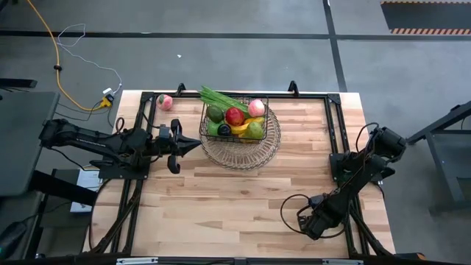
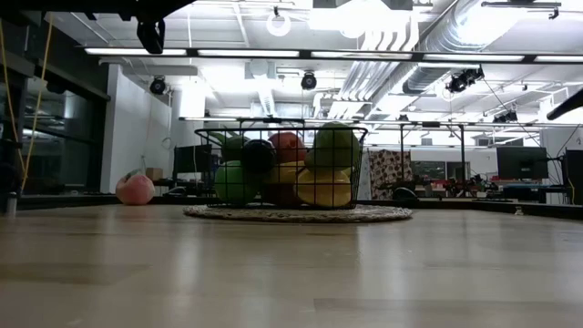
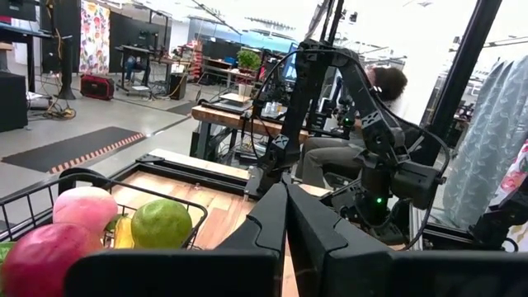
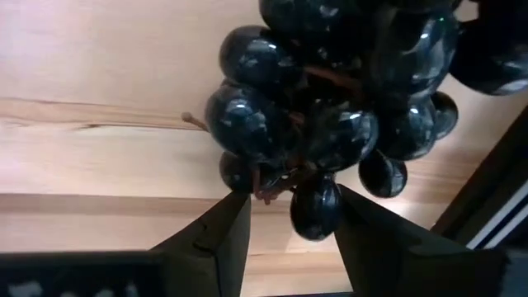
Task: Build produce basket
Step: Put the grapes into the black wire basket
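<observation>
Right end effector (image 4: 289, 216), fingers apart, straddles the dark grapes (image 4: 330, 115) on the table (image 4: 99, 82) near its front right corner; it should close on an end grape at the cluster's edge. Left end effector (image 1: 193, 143), fingers together, waits beside the basket (image 1: 234, 121).

The basket (image 1: 234, 118) sits on a round tray (image 1: 240, 151) at the table's (image 1: 243, 206) far middle, fruit (image 1: 235, 116) inside, a peach (image 1: 165, 101) at the far left corner, grapes (image 4: 330, 99) near the right front edge
</observation>
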{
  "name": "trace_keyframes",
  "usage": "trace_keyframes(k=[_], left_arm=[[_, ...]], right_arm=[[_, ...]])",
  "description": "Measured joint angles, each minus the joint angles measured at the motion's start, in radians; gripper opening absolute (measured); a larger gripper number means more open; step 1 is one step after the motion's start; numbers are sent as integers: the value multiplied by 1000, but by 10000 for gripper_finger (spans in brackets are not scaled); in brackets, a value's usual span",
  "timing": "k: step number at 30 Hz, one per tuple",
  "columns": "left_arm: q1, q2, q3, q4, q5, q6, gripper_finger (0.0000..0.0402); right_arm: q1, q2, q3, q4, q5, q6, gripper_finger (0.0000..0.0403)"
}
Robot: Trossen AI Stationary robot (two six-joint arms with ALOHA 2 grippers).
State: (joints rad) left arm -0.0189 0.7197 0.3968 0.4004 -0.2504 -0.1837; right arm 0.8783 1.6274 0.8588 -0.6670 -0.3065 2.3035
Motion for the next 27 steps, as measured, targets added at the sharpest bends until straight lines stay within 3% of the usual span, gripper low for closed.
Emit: trace_keyframes(k=[14, 27], left_arm=[[0, 0, 0, 0, -21, 3, 0], [0, 0, 0, 0, -26, 3, 0]], right_arm=[[-2, 2, -6, -43, 11, 0, 141], [-2, 1, -6, -40, 26, -39, 10]])
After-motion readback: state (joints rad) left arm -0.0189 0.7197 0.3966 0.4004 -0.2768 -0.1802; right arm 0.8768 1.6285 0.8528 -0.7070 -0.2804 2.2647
